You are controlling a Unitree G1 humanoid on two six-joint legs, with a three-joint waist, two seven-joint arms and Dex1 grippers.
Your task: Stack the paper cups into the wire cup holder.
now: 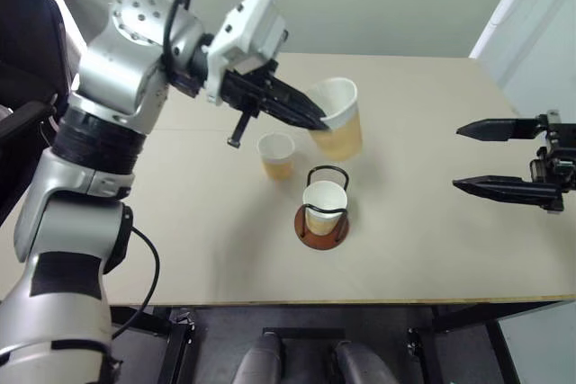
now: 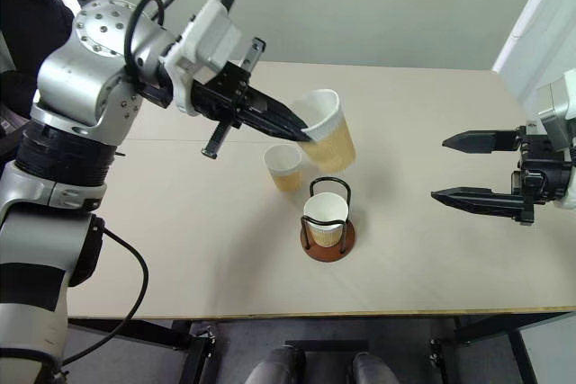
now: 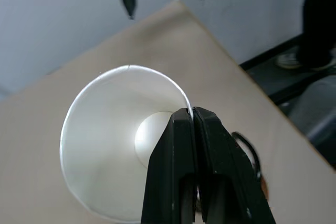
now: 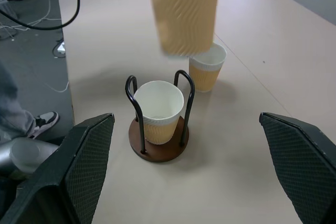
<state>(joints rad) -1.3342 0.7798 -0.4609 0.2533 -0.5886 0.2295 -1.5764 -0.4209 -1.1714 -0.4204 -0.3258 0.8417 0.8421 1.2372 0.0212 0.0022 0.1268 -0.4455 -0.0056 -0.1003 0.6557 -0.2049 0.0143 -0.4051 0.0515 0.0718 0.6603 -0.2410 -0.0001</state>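
- Even, soft indoor light; the table (image 1: 432, 249) is bright with no hard glare.
- Faint, short shadows sit under the cup holder (image 1: 322, 227) and the standing cup (image 1: 276, 156).
- A bright window strip glows at 11 o'clock in the head views.
- In the right wrist view the raised cup (image 4: 184, 11) at 12 o'clock is motion-blurred.
- The near black fingers (image 3: 197, 177) look sharp.

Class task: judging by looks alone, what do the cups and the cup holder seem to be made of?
Paper cups: apparently paper, matte white rim and inside, tan outside with a wavy embossed pattern. Wire cup holder: thin, glossy black loops, probably coated metal wire; its reddish-brown disc base could be wood or plastic.
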